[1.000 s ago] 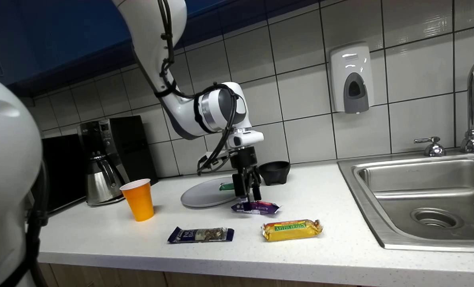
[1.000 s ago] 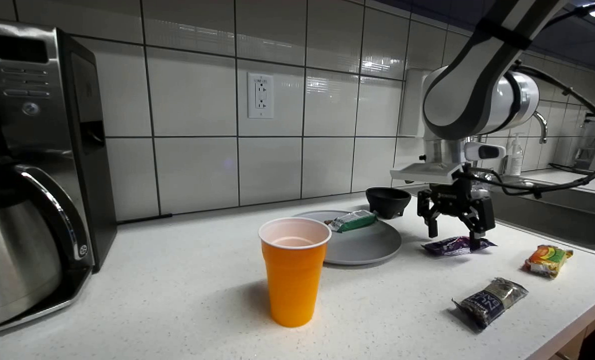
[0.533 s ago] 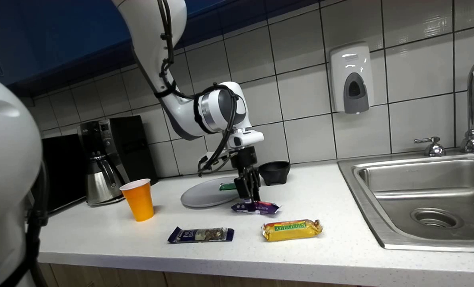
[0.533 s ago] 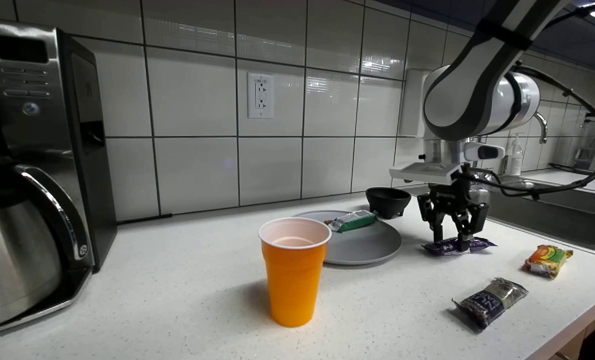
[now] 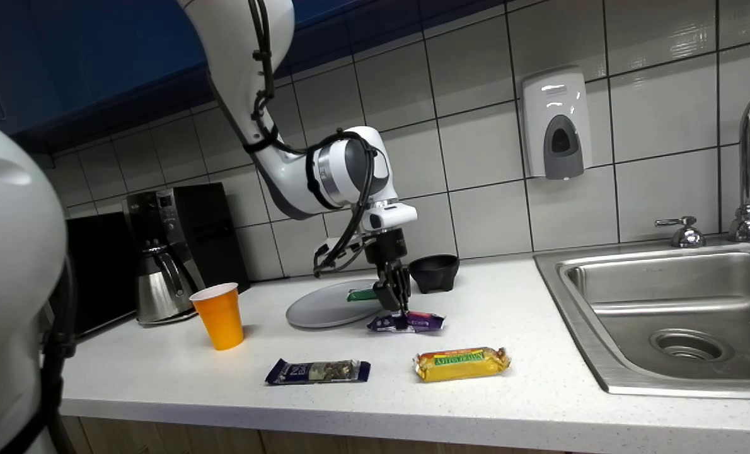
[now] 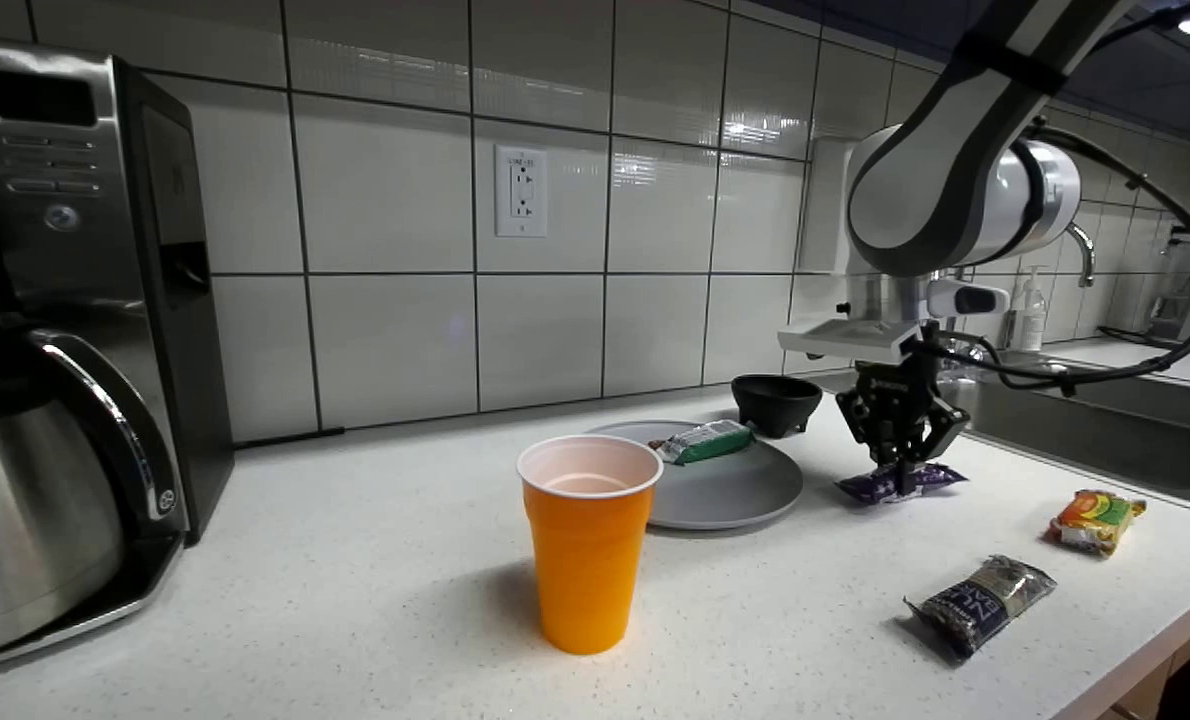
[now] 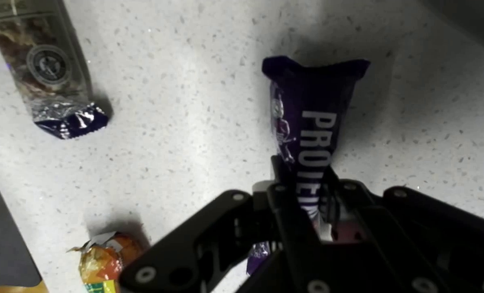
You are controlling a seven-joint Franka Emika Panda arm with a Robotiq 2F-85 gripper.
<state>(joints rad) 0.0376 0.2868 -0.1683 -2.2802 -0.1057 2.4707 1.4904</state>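
Observation:
A purple protein bar runs between the fingers of my gripper, which is shut on its middle in the wrist view. Both exterior views show the fingers closed around the bar; it looks just off the counter or barely touching it, which I cannot tell. Left of the gripper lies a grey plate with a green-wrapped bar on it. Toward the counter's front edge are a dark nut bar and a yellow-wrapped bar. The gripper hides part of the purple bar.
Behind the gripper, by the tiled wall, stands a black bowl. An orange cup is upright on the counter, with a coffee maker farther left. A steel sink is set into the counter at the right.
The jaws have gone from wide apart to closed on the purple bar. The bar has shifted slightly and sits a little higher in an exterior view. Everything else stays put.

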